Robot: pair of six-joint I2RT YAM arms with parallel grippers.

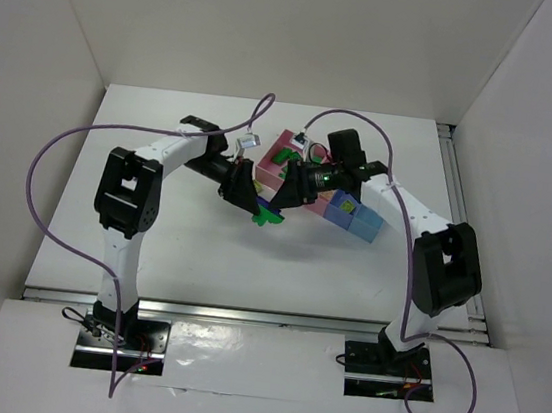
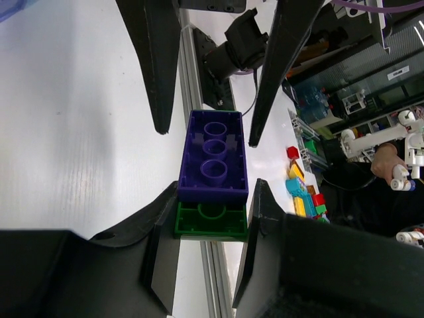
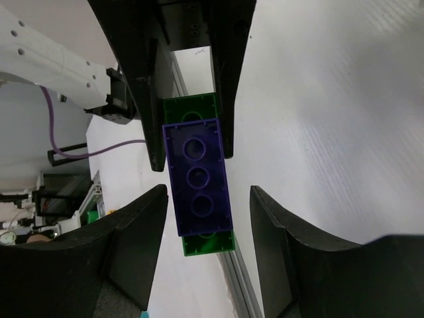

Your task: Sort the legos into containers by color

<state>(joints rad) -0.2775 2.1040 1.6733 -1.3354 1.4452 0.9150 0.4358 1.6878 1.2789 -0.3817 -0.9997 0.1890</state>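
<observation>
A dark blue lego is stuck on a dark green lego. My left gripper is shut on the green one and holds the pair above the table, in front of the containers. In the top view the pair hangs between the two grippers. My right gripper is open, with its fingers either side of the blue lego and a gap on both sides. The green lego shows behind it. The left gripper and the right gripper face each other.
The joined trays lie behind the grippers: pink, periwinkle and light-blue. A green lego lies in the pink tray and a yellowish piece in the periwinkle one. A metal rail runs along the table's right edge.
</observation>
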